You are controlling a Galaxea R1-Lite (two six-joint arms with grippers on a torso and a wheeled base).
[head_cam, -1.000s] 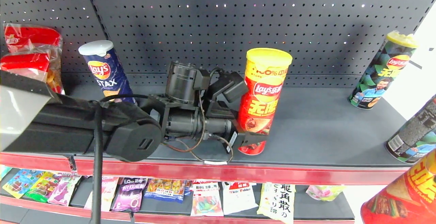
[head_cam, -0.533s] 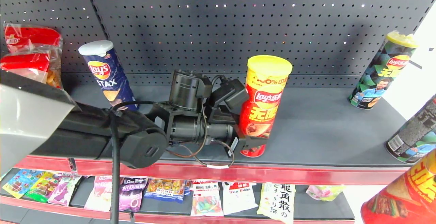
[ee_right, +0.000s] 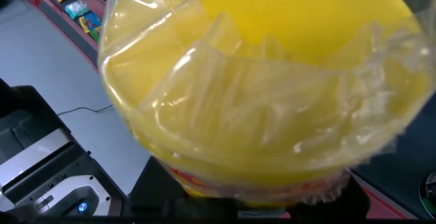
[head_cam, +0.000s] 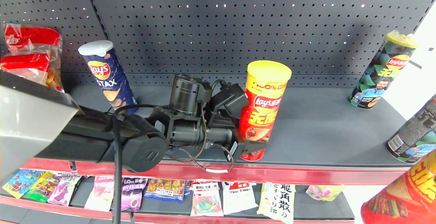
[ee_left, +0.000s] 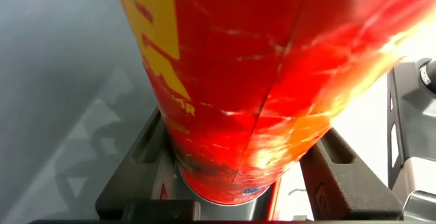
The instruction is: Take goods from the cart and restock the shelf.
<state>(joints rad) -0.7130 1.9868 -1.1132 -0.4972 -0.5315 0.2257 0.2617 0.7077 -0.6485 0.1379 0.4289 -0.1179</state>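
The left hand (head_cam: 253, 143) clasps the red can (head_cam: 263, 113) low down, its base just behind the shelf's (head_cam: 323, 128) red lip (head_cam: 289, 175). Bare shelf runs rightward to the green can (head_cam: 381, 72); a blue can (head_cam: 107, 75) stands well left.

— Left arm, entry?
— Left arm (head_cam: 85, 132): I have it stretched in from the left, forearm near level, running rightward just above the front edge of the shelf (head_cam: 323, 128).
— Wrist?
— Left wrist (head_cam: 190, 130): in line with the forearm, with a thin cable (head_cam: 201, 157) looped beneath it.
— Pincer?
— Left pincer (head_cam: 252, 142): jaws closed on the red can (head_cam: 264, 111), gripping low on its body near the base. Through the left wrist view I see its dark fingers (ee_left: 129, 169), one pressed to each flank, the can between them. The can stands upright with a slight lean.
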